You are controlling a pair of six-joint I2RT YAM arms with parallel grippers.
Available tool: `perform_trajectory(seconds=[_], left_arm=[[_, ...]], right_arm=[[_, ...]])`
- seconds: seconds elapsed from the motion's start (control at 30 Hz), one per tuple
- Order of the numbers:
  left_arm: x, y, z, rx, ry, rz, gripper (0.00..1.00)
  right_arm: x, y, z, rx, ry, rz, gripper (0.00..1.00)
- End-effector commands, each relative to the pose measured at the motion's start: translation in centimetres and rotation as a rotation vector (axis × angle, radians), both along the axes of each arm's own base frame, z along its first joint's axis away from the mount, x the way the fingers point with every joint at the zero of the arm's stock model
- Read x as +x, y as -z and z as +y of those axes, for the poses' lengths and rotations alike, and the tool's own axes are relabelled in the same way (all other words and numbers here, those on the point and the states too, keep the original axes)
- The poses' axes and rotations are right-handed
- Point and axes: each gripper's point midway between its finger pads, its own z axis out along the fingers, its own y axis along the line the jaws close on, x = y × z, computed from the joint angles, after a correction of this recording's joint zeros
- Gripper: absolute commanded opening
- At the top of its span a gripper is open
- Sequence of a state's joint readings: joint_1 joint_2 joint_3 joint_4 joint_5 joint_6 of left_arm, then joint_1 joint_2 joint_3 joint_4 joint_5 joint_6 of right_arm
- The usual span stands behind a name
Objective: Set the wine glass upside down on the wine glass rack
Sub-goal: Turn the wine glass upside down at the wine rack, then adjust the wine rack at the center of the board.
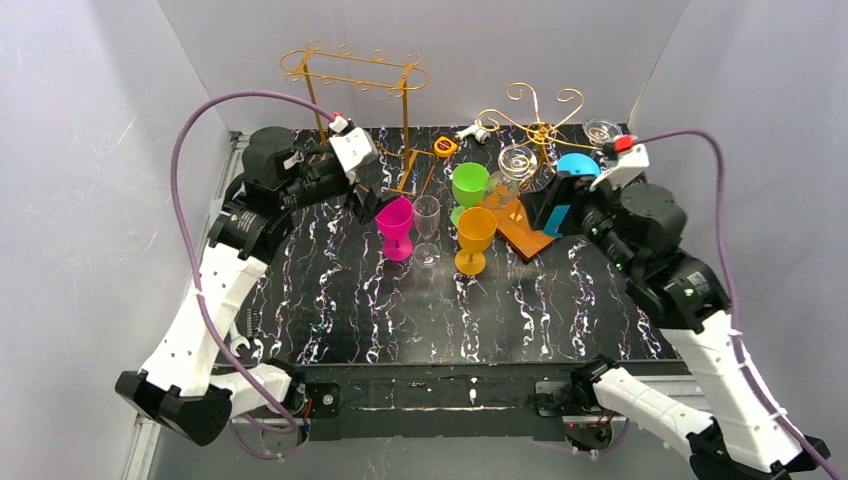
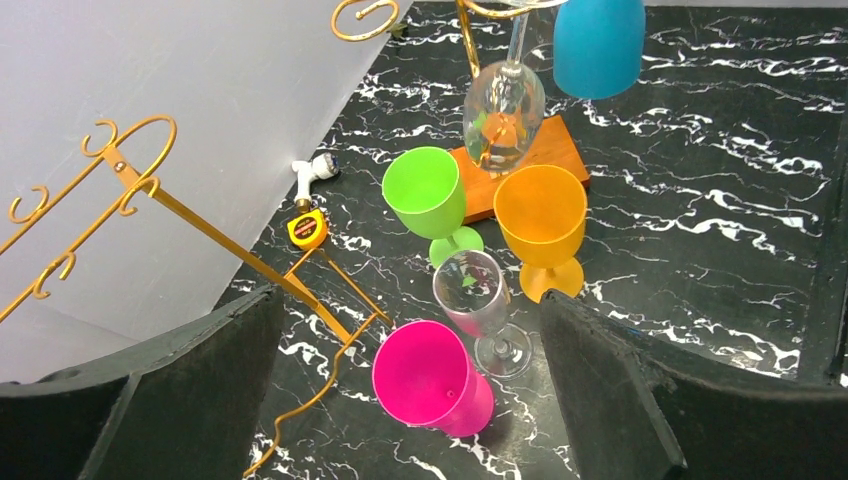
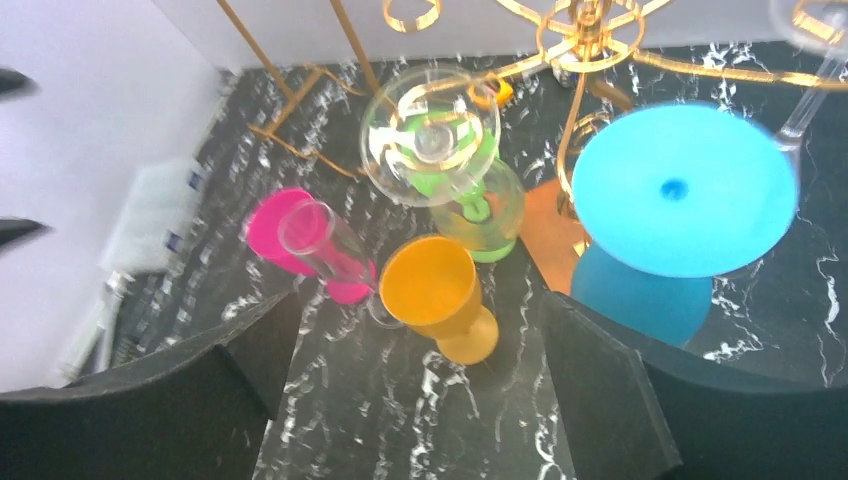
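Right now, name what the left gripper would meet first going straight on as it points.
Most likely the clear glass hanging on the gold stand, ahead of the open left gripper; the pink glass stands below its path, though depth is unclear.

Left wrist view crops the blue glass at the top edge, right wrist view blurs a white shape at left, far small white object unidentifiable.

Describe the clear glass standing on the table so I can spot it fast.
On the black marble table, look near the middle. The clear glass stands upright between the pink glass and the orange glass. It is the only see-through one there, slimmer than its coloured neighbours.
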State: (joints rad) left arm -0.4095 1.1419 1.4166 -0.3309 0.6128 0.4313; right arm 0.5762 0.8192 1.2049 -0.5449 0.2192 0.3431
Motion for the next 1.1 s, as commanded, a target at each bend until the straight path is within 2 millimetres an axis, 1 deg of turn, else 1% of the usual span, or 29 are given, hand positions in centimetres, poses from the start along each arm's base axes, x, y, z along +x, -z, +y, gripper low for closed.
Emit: perform_trajectory(seconds=[0.0,0.03,0.07,0.1,0.13,0.2,0.27,0.33,0.4,0.5,0.57,0.63,0.7,0.87,0.93,0.97,1.07], left_arm=[[0.7,-0.7,-0.5,0.038,0.031,-0.051,0.98],[0.9,-0.6,-0.7,0.049,0.047,-0.062,0.98],[1.0,-0.4,-0.9,0.068,0.074,-0.086,0.97],[1.1,-0.4,-1.2,0.082,0.100,-0.116,0.97],[1.3,-0.4,-1.5,0.094,0.118,-0.148,0.97],[1.9,-0.7,-2.0,0.122,0.148,-0.226,0.96],[3.2,-1.3,-2.8,0.130,0.148,-0.292,0.95],[4.3,-2.0,-3.6,0.148,0.154,-0.358,0.93],[5.6,-2.4,-4.5,0.166,0.156,-0.431,0.88],[7.2,-2.9,-6.0,0.199,0.163,-0.548,0.83],[8.3,-2.9,-7.1,0.226,0.175,-0.605,0.81],[9.1,-2.7,-8.1,0.254,0.204,-0.658,0.80],[10.0,-2.6,-9.1,0.276,0.223,-0.705,0.80],[11.7,-2.5,-11.7,0.303,0.259,-0.779,0.77],[12.3,-2.5,-12.8,0.305,0.270,-0.794,0.75],[12.6,-2.2,-13.4,0.303,0.281,-0.789,0.73],[12.7,-1.5,-14.9,0.329,0.323,-0.823,0.70]], right_arm=[[0.0,-3.6,-0.1,0.060,0.036,0.028,0.98],[0.8,-4.2,0.4,0.057,0.036,0.031,0.98],[1.5,-5.8,0.9,0.064,0.036,0.017,0.97],[2.5,-6.5,1.3,0.060,0.043,0.019,0.97],[3.6,-6.8,1.5,0.047,0.072,0.029,0.97],[5.6,-8.3,1.5,0.042,0.126,0.011,0.97],[7.2,-10.1,1.1,0.040,0.193,-0.019,0.96],[8.8,-11.2,1.1,0.019,0.237,-0.035,0.93],[10.2,-11.9,1.1,0.001,0.264,-0.046,0.88],[12.6,-11.6,0.9,-0.010,0.288,-0.022,0.76],[14.3,-10.8,0.4,0.014,0.297,0.013,0.67],[16.0,-10.0,0.0,0.042,0.293,0.045,0.61],[17.0,-9.5,-0.6,0.040,0.307,0.066,0.60],[17.8,-8.3,-3.2,0.011,0.352,0.097,0.59],[18.1,-7.8,-4.4,0.005,0.372,0.108,0.58],[18.3,-7.6,-5.0,0.007,0.379,0.115,0.57],[19.1,-6.9,-6.1,0.023,0.382,0.135,0.55]])
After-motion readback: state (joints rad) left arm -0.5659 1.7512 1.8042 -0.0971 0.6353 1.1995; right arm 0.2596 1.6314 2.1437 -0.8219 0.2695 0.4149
